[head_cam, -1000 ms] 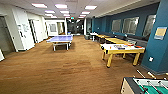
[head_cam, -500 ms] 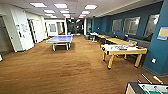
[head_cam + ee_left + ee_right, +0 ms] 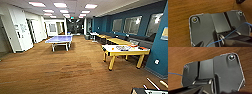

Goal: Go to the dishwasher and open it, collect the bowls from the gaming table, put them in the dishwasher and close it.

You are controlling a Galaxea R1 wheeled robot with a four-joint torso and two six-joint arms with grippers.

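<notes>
Camera advanced; gaming table point(image 3: 125, 51) nearer, boxes on top; bowls unclear. Hand state: cannot tell.

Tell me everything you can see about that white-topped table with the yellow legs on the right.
The gaming table has a white top, a yellow edge band and splayed yellow legs. It stands upright on the brown wood-look floor, right of centre in the head view, near the blue wall. Several colourful flat items lie on its top, among them small orange-red ones, too blurred to identify. More yellow tables line the wall behind it.
</notes>
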